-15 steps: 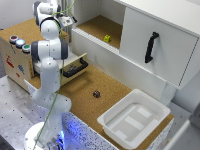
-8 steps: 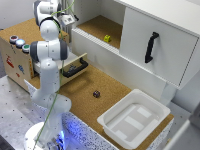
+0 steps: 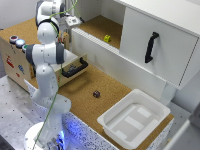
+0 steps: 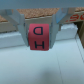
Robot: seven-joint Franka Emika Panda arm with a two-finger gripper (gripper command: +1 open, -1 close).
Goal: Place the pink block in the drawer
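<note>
Wrist view alone shows tool [image 4: 39, 36] pinching pink block [image 4: 39, 36]; exterior view shows drawer [image 3: 74, 67] open.

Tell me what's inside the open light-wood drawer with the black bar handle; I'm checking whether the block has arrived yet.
No object shows in the visible part of the open light-wood drawer; the arm covers the rest. The pink block sits in the gripper.
</note>
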